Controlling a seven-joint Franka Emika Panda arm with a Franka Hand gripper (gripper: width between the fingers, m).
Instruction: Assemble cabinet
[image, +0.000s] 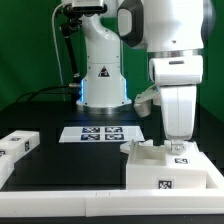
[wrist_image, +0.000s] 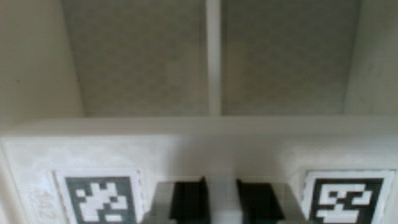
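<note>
The cabinet, a white box bearing black-and-white tags, is sitting upright on the dark surface at the near right, while loose tagged white panels are lying at the left.

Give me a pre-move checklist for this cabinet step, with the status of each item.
1. End effector closed: ok. The fingers stand close together, with only a thin white strip between them.
2. Something actually gripped: cannot tell. That strip may be an edge of the cabinet or just the surface behind it.
3. End effector positioned at the cabinet: ok. In the exterior view it is down at the cabinet's top.
4. Cabinet lying flat on the table: ok, no visible tilt.
5. Loose white parts out of the arm's way: ok. They lie far off at the exterior view's left.
6. Marker board uncovered: ok.
</note>
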